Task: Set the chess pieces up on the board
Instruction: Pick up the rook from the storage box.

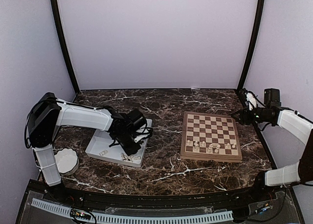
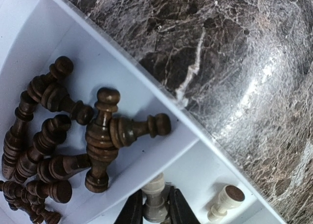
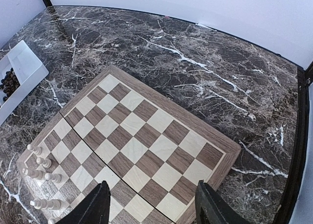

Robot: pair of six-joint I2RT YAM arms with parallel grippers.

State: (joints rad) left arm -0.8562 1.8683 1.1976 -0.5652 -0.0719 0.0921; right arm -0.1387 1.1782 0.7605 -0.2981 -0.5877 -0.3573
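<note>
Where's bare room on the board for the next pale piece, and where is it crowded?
Free: the board's far and middle rows, from the far border to the pale pieces; also the marble between tray and board. Crowded: the board's near rows.

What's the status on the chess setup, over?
Left gripper: jaws shut on cream piece in tray. Right gripper: jaws open by board. Nothing blocking seen.

Top camera overlooks everything — left wrist close over the tray, right wrist higher above the board.

Checked light-and-dark-brown board (tan border), cream chess piece, white tray
</note>
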